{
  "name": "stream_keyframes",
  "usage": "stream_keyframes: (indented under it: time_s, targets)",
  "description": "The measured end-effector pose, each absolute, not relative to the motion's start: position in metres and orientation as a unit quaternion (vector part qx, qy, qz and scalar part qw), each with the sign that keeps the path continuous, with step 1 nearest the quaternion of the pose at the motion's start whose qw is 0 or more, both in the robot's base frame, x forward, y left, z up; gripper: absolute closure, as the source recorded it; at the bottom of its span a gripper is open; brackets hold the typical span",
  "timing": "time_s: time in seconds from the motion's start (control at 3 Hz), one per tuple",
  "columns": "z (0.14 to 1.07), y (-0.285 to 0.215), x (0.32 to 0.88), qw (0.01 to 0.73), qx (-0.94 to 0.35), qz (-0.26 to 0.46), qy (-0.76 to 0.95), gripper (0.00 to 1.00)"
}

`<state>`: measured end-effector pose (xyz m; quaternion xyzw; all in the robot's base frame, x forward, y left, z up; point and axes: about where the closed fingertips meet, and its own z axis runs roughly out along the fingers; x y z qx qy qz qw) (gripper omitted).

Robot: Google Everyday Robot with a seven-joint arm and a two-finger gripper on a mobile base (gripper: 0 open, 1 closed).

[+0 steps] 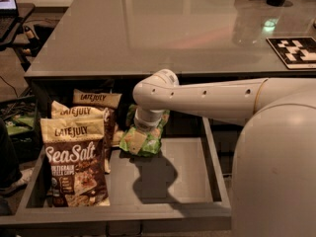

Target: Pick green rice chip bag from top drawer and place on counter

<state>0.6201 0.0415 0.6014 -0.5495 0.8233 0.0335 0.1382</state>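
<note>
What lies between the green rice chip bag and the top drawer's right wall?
Only bare floor of the top drawer, partly shaded by the arm, in the camera view. The gripper is at the top of the green rice chip bag.

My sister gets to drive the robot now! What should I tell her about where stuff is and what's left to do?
Gripper: down inside the open top drawer, right at the green rice chip bag. It does not have hold of the bag yet.
Bag: near the back of the drawer, beside the brown Late July bags.
Done: drawer open, arm reached in to the bag.
Left: lift the bag out and set it on the counter.
</note>
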Motion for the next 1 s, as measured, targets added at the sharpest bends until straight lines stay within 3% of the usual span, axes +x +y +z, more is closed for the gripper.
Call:
stream_keyframes:
  time_s: [1.0]
  targets:
    - [0.6011,0.0417,0.6202,0.138,-0.550,0.033,0.823,0.87]
